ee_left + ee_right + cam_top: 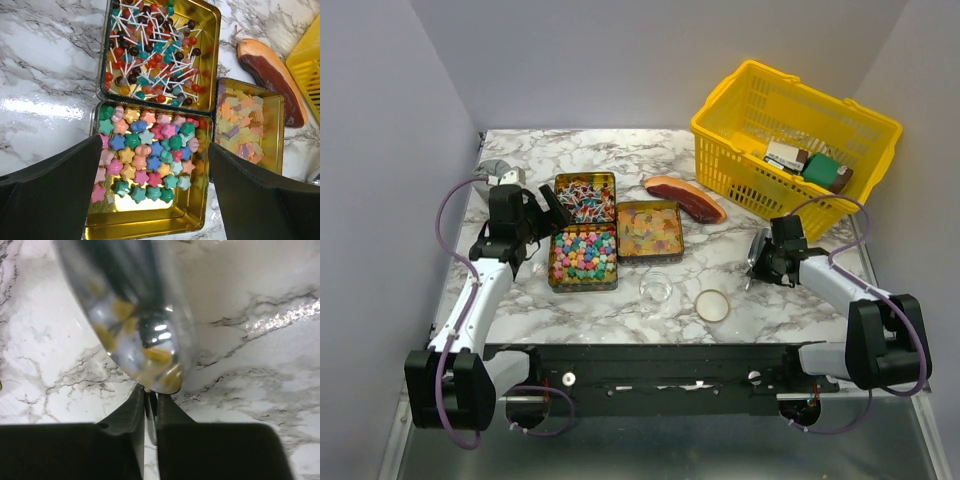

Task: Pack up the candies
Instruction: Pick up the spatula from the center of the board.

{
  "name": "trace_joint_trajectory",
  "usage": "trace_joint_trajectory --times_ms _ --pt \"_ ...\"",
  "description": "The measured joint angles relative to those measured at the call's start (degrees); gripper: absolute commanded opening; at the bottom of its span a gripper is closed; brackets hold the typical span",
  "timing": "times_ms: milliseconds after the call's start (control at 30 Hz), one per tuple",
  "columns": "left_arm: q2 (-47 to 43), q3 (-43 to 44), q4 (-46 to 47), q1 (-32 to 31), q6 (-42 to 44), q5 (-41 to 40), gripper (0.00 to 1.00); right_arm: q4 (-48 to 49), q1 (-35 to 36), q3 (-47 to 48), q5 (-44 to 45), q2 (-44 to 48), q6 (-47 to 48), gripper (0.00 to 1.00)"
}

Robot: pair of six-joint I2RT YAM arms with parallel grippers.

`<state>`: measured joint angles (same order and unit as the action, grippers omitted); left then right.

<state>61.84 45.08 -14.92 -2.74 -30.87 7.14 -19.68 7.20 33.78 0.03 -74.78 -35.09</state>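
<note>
Three open gold tins stand side by side. One tin holds pastel star candies (584,257), also in the left wrist view (145,150). One holds tiny red, blue and brown sweets with white sticks (585,197) (155,50). One holds translucent yellow-orange pieces (649,230) (245,125). My left gripper (546,213) (155,146) is open and empty, hovering over the star tin. My right gripper (757,262) (151,395) is shut on the handle of a shiny metal spoon (758,243) (145,330), held above the marble at the right.
A reddish-brown steak slab (685,198) (270,75) lies right of the tins. A yellow basket (790,140) with boxed packets stands at the back right. A small clear cup (656,288) and a round lid (713,305) sit in front of the tins. A grey object (495,172) lies at the back left.
</note>
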Motion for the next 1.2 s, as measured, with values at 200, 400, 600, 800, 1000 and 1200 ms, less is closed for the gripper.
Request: trace_joint_trajectory --times_ms 200,400,600,800,1000,1200 --pt "2.25 2.47 -1.22 0.0 -0.52 0.15 0.99 0.09 2.27 0.83 -1.53 0.31 1.14 0.0" --pt "2.25 3.63 -1.01 0.0 -0.42 6.19 0.99 -1.25 8.26 2.95 -5.86 4.9 4.09 0.01" --pt "1.27 3.96 3.72 -0.55 -1.81 18.25 0.99 -2.14 18.12 11.41 -13.14 7.41 10.82 0.01" --pt "-0.68 4.66 12.46 -4.28 -4.76 28.61 0.99 -3.56 26.51 18.73 -22.75 6.73 17.55 0.01" --pt "2.23 9.2 15.39 -11.76 -6.05 33.77 0.98 -7.54 34.51 26.86 -25.31 2.51 22.95 0.01" --pt "7.26 14.4 12.07 -16.96 -2.89 35.19 0.88 -10.29 39.69 30.01 -25.18 -0.44 25.4 0.01"
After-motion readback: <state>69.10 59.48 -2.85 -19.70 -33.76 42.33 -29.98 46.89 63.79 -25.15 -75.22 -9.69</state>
